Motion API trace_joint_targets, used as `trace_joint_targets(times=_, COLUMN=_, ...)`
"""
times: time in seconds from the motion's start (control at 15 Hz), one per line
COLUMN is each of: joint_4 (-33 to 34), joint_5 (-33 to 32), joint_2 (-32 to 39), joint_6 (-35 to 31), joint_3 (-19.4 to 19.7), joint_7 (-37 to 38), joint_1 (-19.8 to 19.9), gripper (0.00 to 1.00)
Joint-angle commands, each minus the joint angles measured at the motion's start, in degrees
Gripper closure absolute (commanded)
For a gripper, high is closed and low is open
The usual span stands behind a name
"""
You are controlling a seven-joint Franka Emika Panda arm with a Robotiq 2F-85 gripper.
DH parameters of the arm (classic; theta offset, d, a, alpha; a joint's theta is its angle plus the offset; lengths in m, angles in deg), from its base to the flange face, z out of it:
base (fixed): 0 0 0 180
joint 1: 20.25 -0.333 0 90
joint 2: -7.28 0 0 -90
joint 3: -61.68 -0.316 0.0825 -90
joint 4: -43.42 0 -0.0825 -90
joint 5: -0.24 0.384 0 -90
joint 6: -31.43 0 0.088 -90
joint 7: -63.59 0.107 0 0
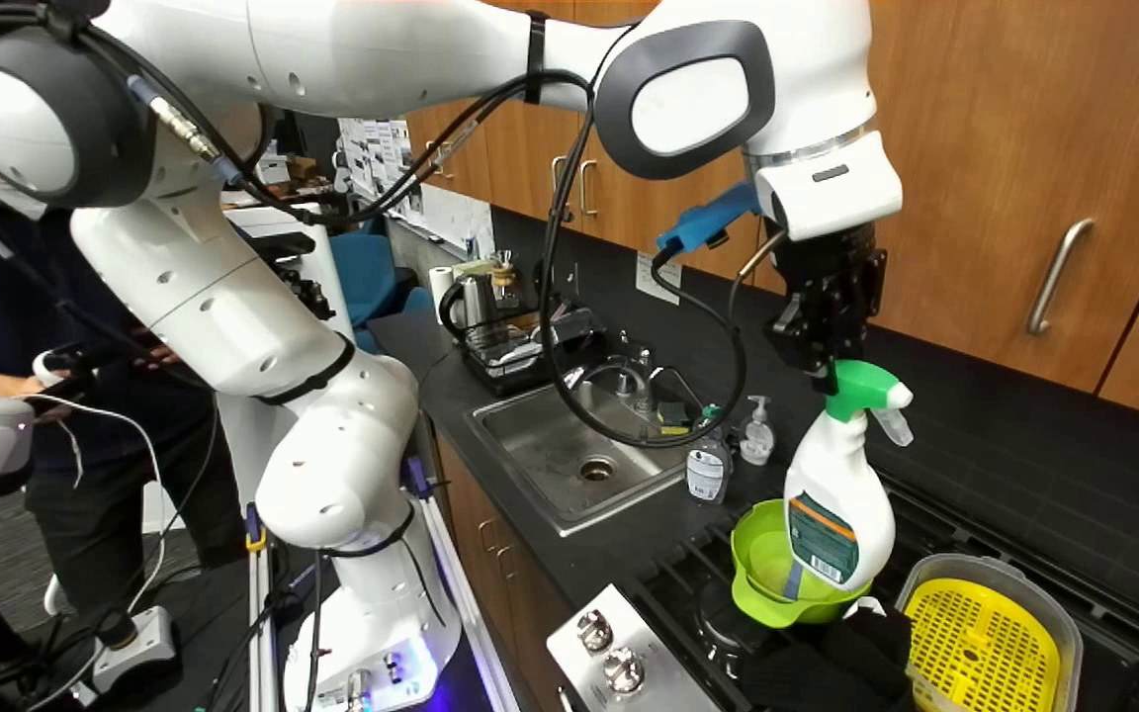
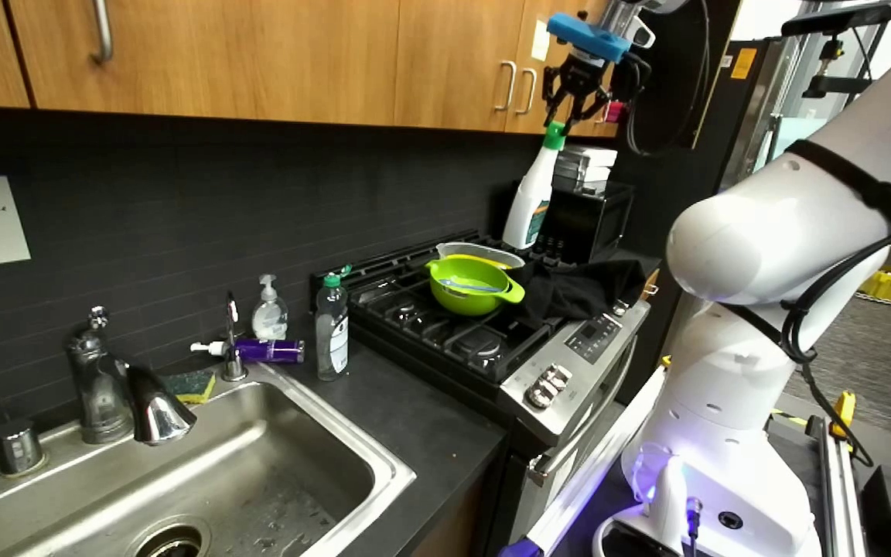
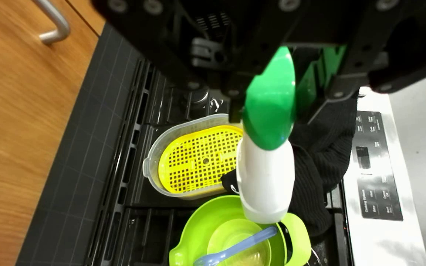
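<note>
A white spray bottle (image 1: 841, 494) with a green spray head (image 1: 864, 388) hangs tilted in the air above the stove. My gripper (image 2: 558, 125) is shut on that green head, with a finger on either side of it in the wrist view. The bottle's white body (image 3: 266, 181) points down toward a lime green bowl (image 3: 198, 229), apart from it in an exterior view. Inside the bowl lies a smaller bowl with a blue fork-like utensil (image 3: 239, 245) across it. The bottle's orange and green label shows in both exterior views; its trigger is hidden in the wrist view.
On the stove, a grey tub with a yellow perforated insert (image 3: 198, 159) and a black cloth (image 3: 316, 173) lie by the bowl. Wooden cabinets (image 2: 283, 54) overhang the counter. A sink (image 1: 530, 435), a dish soap bottle (image 2: 331, 329) and a hand soap pump (image 1: 756, 435) stand beyond.
</note>
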Motion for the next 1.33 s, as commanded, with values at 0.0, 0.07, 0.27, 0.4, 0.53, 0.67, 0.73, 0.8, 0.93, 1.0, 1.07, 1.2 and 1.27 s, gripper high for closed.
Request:
trace_joint_targets(times=0.0, joint_4=2.53, joint_5=-0.87, joint_2=1.97, joint_6=-0.57, joint_3=0.64, joint_7=1.95, joint_1=-1.03, gripper=0.86)
trace_joint_targets(times=0.07, joint_4=2.85, joint_5=-0.71, joint_2=2.67, joint_6=-0.65, joint_3=0.74, joint_7=2.20, joint_1=-1.11, gripper=0.86)
trace_joint_targets(times=0.27, joint_4=4.67, joint_5=-1.00, joint_2=5.37, joint_6=-0.44, joint_3=0.61, joint_7=3.27, joint_1=-1.48, gripper=0.86)
trace_joint_targets(times=0.4, joint_4=6.67, joint_5=-1.31, joint_2=7.65, joint_6=0.21, joint_3=0.60, joint_7=4.06, joint_1=-1.82, gripper=0.86)
trace_joint_targets(times=0.53, joint_4=8.59, joint_5=-1.53, joint_2=9.72, joint_6=0.63, joint_3=0.85, joint_7=4.63, joint_1=-2.32, gripper=0.86)
trace_joint_targets(times=0.67, joint_4=9.76, joint_5=-1.54, joint_2=10.65, joint_6=0.89, joint_3=1.26, joint_7=5.27, joint_1=-2.78, gripper=0.86)
trace_joint_targets(times=0.73, joint_4=9.75, joint_5=-1.56, joint_2=10.05, joint_6=1.13, joint_3=1.46, joint_7=5.30, joint_1=-2.97, gripper=0.86)
trace_joint_targets(times=0.8, joint_4=7.18, joint_5=-0.76, joint_2=9.90, joint_6=-0.33, joint_3=1.95, joint_7=4.06, joint_1=-3.52, gripper=0.61)
trace_joint_targets(times=0.93, joint_4=7.98, joint_5=-0.73, joint_2=10.37, joint_6=-0.21, joint_3=2.22, joint_7=4.22, joint_1=-3.74, gripper=0.61)
trace_joint_targets(times=1.0, joint_4=8.10, joint_5=-0.72, joint_2=10.38, joint_6=-0.13, joint_3=2.29, joint_7=4.25, joint_1=-3.73, gripper=0.61)
trace_joint_targets(times=1.07, joint_4=8.21, joint_5=-0.72, joint_2=10.38, joint_6=0.01, joint_3=2.33, joint_7=4.26, joint_1=-3.73, gripper=0.61)
trace_joint_targets(times=1.2, joint_4=8.34, joint_5=-0.72, joint_2=10.38, joint_6=0.24, joint_3=2.33, joint_7=4.33, joint_1=-3.76, gripper=0.61)
trace_joint_targets(times=1.27, joint_4=8.36, joint_5=-0.72, joint_2=10.38, joint_6=0.28, joint_3=2.33, joint_7=4.35, joint_1=-3.77, gripper=0.86)
